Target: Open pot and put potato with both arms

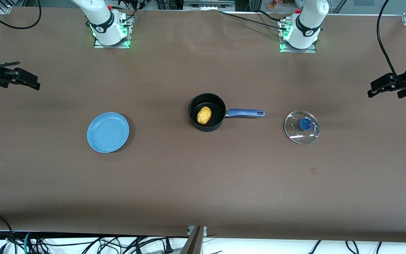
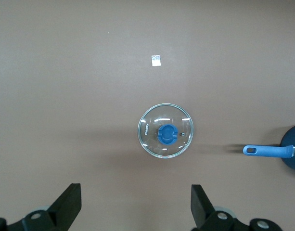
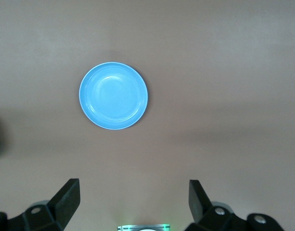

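From the front view, the pot (image 1: 207,112) sits uncovered near the middle of my brown table (image 1: 203,183), its blue handle (image 1: 245,113) pointing toward my left arm's end, and the potato (image 1: 204,115) lies inside it on the black bottom. The glass lid (image 1: 301,127) with its blue knob lies flat on the table, apart from the pot, just past the tip of the handle toward my left arm's end. A light-blue plate (image 1: 108,132) rests toward my right arm's end, well apart from the pot. My left gripper (image 1: 388,84) hangs in the air at the table's edge on my left arm's end, and my right gripper (image 1: 11,78) hangs at the edge on my right arm's end; my left arm waits there, while my right arm is moving. In my left wrist view, my left gripper (image 2: 136,204) has its fingers (image 2: 70,199) spread wide around nothing, with the lid (image 2: 165,131) on the cloth below and the handle's end (image 2: 265,151) at the picture's edge. In my right wrist view, my right gripper (image 3: 134,202) is likewise spread wide, fingers (image 3: 69,197) gripping nothing, and the plate (image 3: 113,102) lies bare on the table beneath.
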